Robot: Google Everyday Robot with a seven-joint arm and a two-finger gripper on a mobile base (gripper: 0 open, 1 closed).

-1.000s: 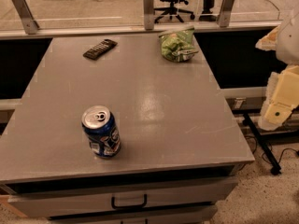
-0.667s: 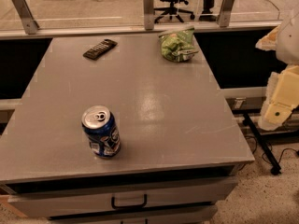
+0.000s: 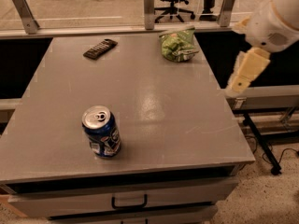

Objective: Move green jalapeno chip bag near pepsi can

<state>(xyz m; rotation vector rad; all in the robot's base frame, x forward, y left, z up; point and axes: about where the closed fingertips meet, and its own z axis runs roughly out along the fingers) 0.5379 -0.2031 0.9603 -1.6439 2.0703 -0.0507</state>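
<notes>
On the grey table (image 3: 154,101), near its far right corner: the green jalapeno chip bag (image 3: 177,45), crinkled and shiny, lying on the surface just in from the table's back edge, touched by nothing. Toward the table's front left: the pepsi can (image 3: 101,132), upright, blue with white and red marks, silver top and pull tab facing up, well apart from the bag, with a wide stretch of bare tabletop between. Near the table's far left corner: a flat black snack bar (image 3: 100,48), lying at a slant, apart from both bag and can. Just off the table's right edge, beside its far half: the gripper (image 3: 243,73), a pale cream piece angled down and in toward the table, hanging from a rounded white arm (image 3: 275,17) entering from the upper right. No contact with the bag or the can; nothing seen held. Open or closed: impossible to tell from this angle. Nearer to the bag than to the can, yet out beyond the table's side and apart from it. Under the table's front edge: a drawer with a dark handle (image 3: 129,202). Behind the table's back edge: a low rail with upright metal posts (image 3: 148,6), and past it an office chair (image 3: 174,3) on a pale floor. Right of the table, low down: a dark stand leg (image 3: 261,146) on speckled floor.
</notes>
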